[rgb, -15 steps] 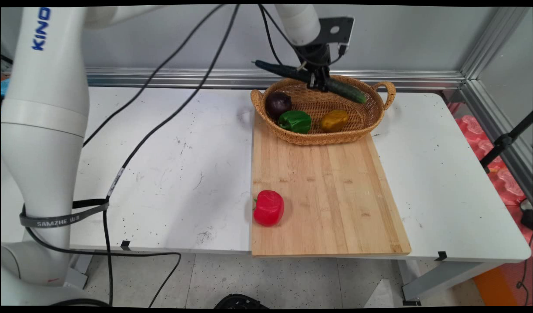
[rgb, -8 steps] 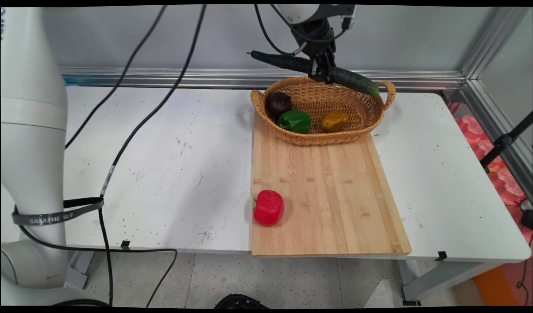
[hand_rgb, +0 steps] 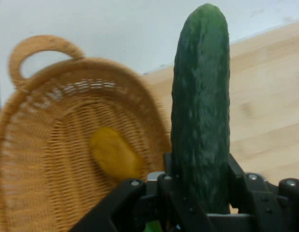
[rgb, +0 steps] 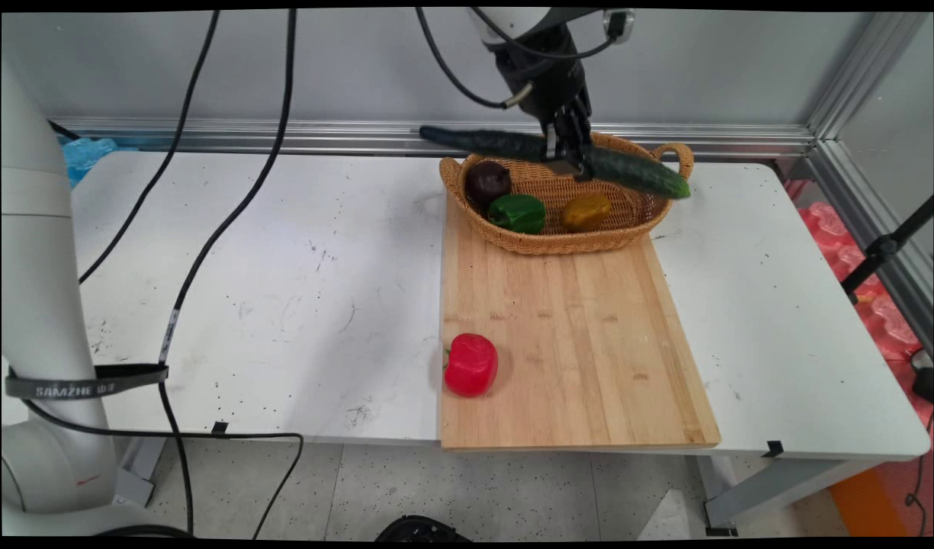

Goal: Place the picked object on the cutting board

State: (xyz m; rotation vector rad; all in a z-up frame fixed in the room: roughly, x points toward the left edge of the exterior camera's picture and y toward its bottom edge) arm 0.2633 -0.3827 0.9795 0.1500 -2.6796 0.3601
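Observation:
My gripper (rgb: 567,152) is shut on a long dark green cucumber (rgb: 634,171), held about level in the air above the wicker basket (rgb: 558,242). In the hand view the cucumber (hand_rgb: 201,106) rises between the jaws, with the basket (hand_rgb: 48,159) to its left. Inside the basket lie a dark purple vegetable (rgb: 487,181), a green pepper (rgb: 518,212) and a yellow one (rgb: 585,211), the yellow one (hand_rgb: 113,152) also showing in the hand view. A red pepper (rgb: 470,364) sits at the near left of the wooden cutting board (rgb: 581,335).
The cutting board reaches from the basket to the table's near edge. Black cables (rgb: 207,252) hang across the left half of the white table (rgb: 284,290). An aluminium rail (rgb: 284,136) runs along the back, and a frame post (rgb: 855,84) stands at the right.
The gripper rose with the cucumber, then came toward the near side and lower, over the basket. The cucumber's right end now overhangs the basket's right handle. The vegetables in the basket stayed put.

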